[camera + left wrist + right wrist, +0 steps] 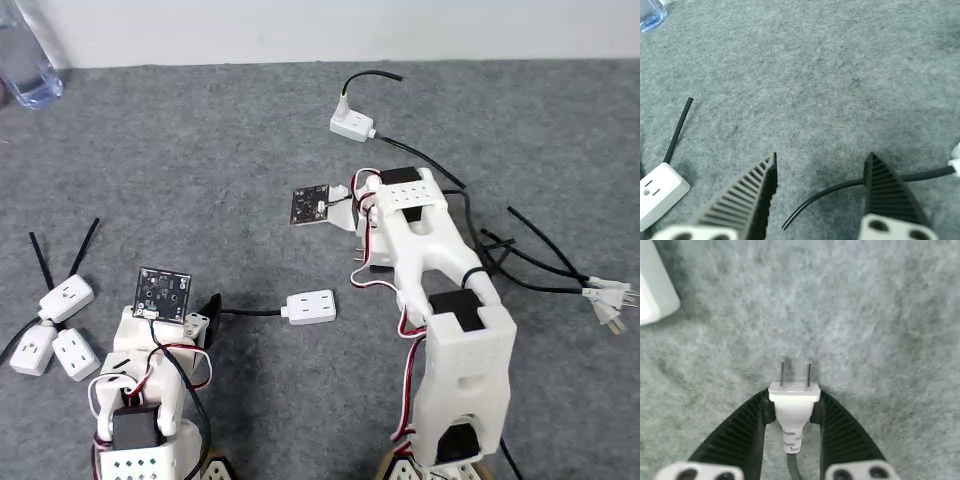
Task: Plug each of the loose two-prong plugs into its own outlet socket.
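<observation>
Right wrist view: right gripper [794, 397] is clamped on a white two-prong plug [793, 416], with a finger pressed to each flank of its body. In the high view the right arm's own bulk and wiring lie over that spot.

The prongs are bare and point straight out past the fingertips. The plug's long axis runs in line with the gripper, and its cord trails back between the fingers. The plug sits over bare grey felt [880, 315] and touches no socket. A white socket corner [652, 290] lies ahead and off to one side. It is probably the middle socket [352, 123], though the crop is too tight to confirm.

Left wrist view: left gripper [823, 157] has its fingers spread wide and holds nothing. A black cord [830, 192] lies on the felt across the gap between them. The high view traces that cord to the middle socket [310, 307]. An edge socket [657, 192] lies near one finger. The high view places it among the left cluster of sockets [65, 298], three in all, beside the left arm.

High view, surroundings: loose plugs [610, 300] lie at the right edge, well apart from every socket. Their black cords loop behind the right arm. A bottle [25, 60] stands at the far left corner.
</observation>
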Controlling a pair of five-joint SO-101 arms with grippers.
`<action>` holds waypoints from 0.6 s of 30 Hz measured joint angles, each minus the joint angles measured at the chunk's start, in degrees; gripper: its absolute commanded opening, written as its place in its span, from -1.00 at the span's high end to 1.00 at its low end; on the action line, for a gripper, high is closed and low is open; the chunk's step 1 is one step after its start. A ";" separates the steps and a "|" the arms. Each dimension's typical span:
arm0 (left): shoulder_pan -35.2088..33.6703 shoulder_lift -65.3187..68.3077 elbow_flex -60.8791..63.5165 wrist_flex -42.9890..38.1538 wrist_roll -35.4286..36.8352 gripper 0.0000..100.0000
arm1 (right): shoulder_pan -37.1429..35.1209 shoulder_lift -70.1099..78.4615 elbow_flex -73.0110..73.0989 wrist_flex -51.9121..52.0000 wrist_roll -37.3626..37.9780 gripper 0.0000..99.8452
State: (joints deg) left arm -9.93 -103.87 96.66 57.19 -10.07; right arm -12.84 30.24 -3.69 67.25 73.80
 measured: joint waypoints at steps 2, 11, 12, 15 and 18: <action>0.00 0.00 0.00 0.00 0.00 0.47 | 0.00 0.97 -0.70 -0.26 0.26 0.98; 0.00 0.00 0.00 0.00 0.00 0.47 | 0.00 -0.70 -0.70 2.20 0.88 0.98; 0.00 0.00 0.00 0.00 0.00 0.47 | 0.09 -1.49 -0.70 2.99 0.88 0.98; 0.70 0.00 0.00 0.00 -1.41 0.47 | 0.18 -4.84 -0.62 6.95 -2.11 0.98; 3.43 0.00 0.00 0.00 -2.81 0.47 | -1.14 -7.65 -0.53 11.16 -7.47 0.98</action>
State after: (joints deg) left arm -6.51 -103.87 96.66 57.19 -12.88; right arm -13.98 22.59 -4.22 78.42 66.33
